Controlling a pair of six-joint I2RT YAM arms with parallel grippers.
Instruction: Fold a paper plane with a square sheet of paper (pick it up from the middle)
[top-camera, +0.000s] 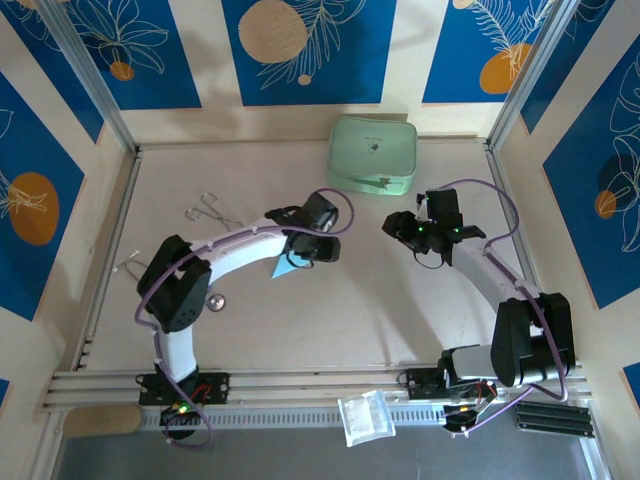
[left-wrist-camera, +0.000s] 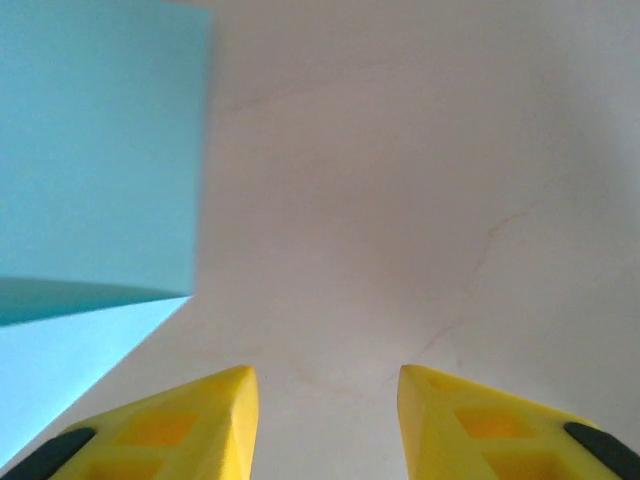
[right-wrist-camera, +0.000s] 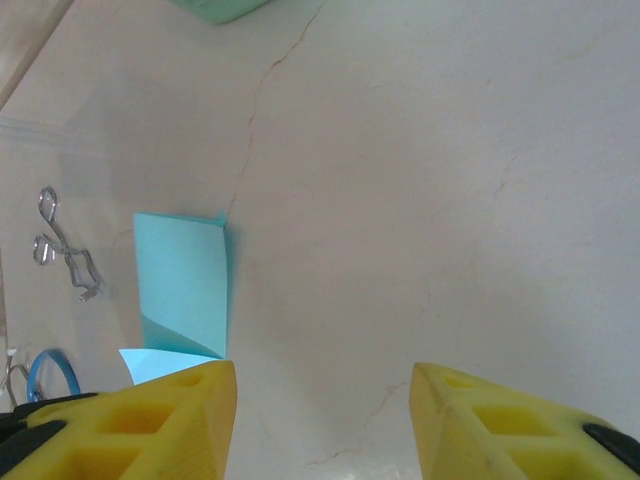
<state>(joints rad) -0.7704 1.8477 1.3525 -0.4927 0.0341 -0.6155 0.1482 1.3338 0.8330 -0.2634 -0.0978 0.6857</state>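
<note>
Standing open and empty, the left jaws hang low over bare surface (top-camera: 330, 310), with a wide gap between the yellow fingertips (left-wrist-camera: 200, 425) and nothing held. The right jaws are likewise spread wide and grip nothing; they are poised higher, looking across toward the work.

The sheet of paper (right-wrist-camera: 180, 285) lies on the surface near its middle, a little left of centre. In the left wrist view it sits off to the left of the jaws, not between them. From above, a corner of it (top-camera: 285, 266) is seen peeking out from under the left arm's wrist.

It is plain sky blue and thin. It is no longer a flat square: it looks folded over into an upright rectangle, with a darker shaded band and a paler strip showing at its near end. No pointed dart shape has been made yet, so the folding is judged to be at an early stage.

For the next fold, the left jaws would best be shifted sideways onto the paper, and a raised edge pinched rather than the flat face, since thin paper lying flat is hard to lift. The other jaws could be used to pin the crease.

A mint-green case (top-camera: 372, 155) rests well apart at the far edge, and a scissor-like metal tool (right-wrist-camera: 60, 245) lies to the left.
</note>
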